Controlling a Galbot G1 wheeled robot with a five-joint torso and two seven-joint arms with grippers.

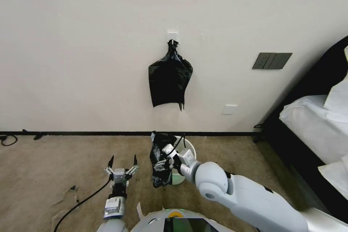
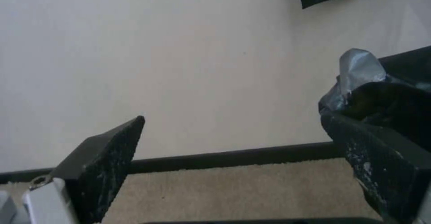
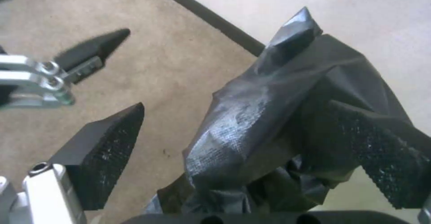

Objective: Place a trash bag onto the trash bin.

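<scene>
The trash bag, crinkled glossy black plastic, hangs at my right gripper just in front of the trash bin, a cream-white round bin standing on the carpet by the wall and partly hidden behind bag and wrist. In the right wrist view the right gripper is open, its fingers wide apart; the bag bunches between them and drapes over one finger. My left gripper is open and empty, a little to the left of the bag. From the left wrist, the left gripper faces the wall, with the bag past one fingertip.
A flatter black bag bunch hangs by its knotted neck from a wall hook above the bin. A black-framed bed with white bedding fills the right side. Cables lie on the carpet at the far left. A cable trails from the left arm.
</scene>
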